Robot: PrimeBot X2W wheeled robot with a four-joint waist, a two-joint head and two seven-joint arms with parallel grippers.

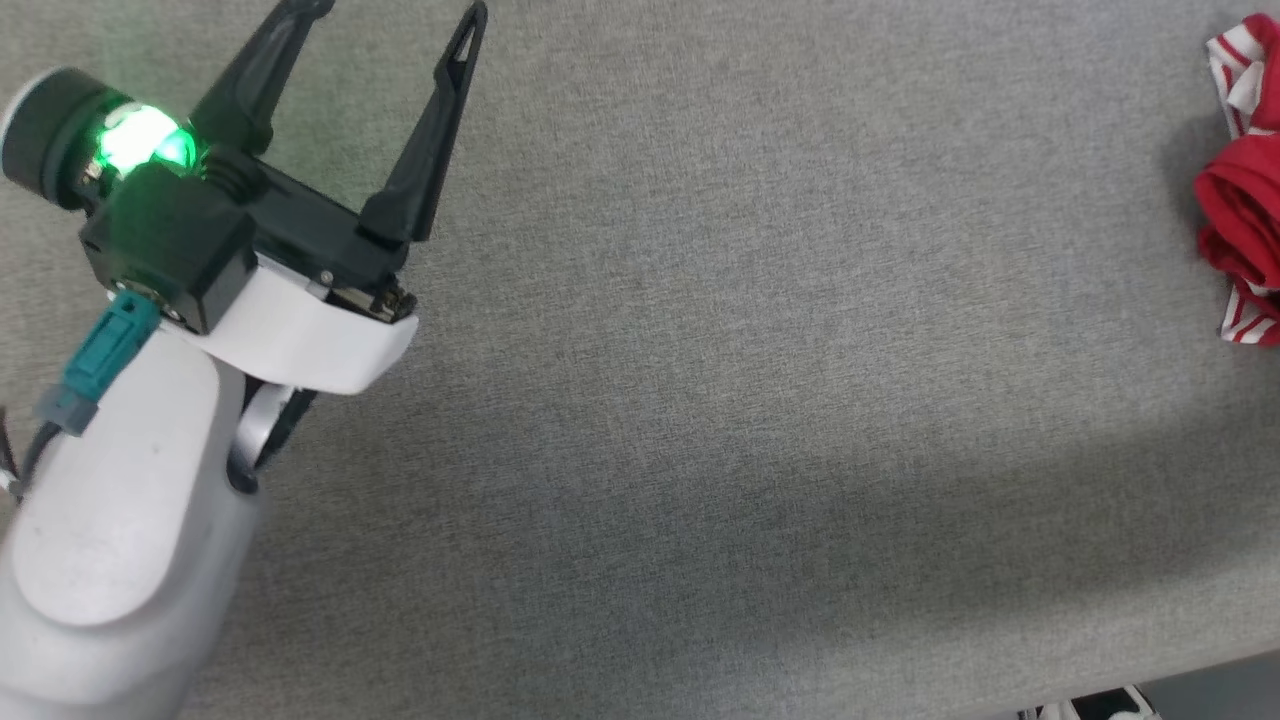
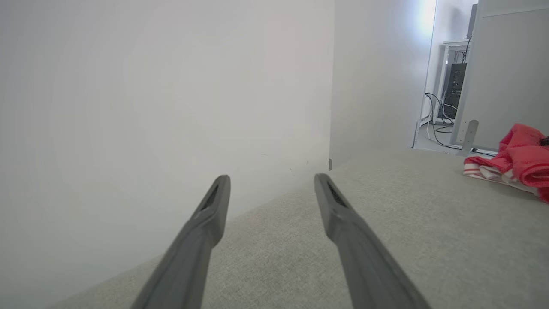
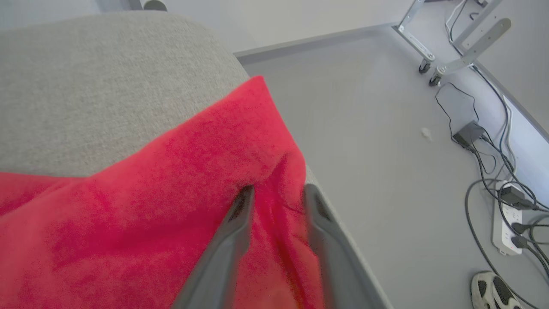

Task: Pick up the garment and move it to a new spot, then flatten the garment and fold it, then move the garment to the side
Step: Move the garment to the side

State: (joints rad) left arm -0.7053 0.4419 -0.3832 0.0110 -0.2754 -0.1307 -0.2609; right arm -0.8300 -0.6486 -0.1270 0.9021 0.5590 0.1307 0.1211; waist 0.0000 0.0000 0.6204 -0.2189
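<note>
Grey cloth covers the table (image 1: pixel 700 400), most of it bare. Bunched at its right edge lies the garment (image 1: pixel 1245 200), one fold between the narrowly parted fingers of the right gripper (image 3: pixel 276 191) (a loose hold, I judge). The left gripper (image 1: pixel 394 10) hovers wide and empty, well apart, leaving spreading room leftward; rightward the floor (image 3: pixel 386 150) drops away.

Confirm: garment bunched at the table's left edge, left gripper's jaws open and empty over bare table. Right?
Wrong edge: the head view shows the garment bunched at the table's right edge. The left gripper is over bare table, jaws open and empty.
</note>
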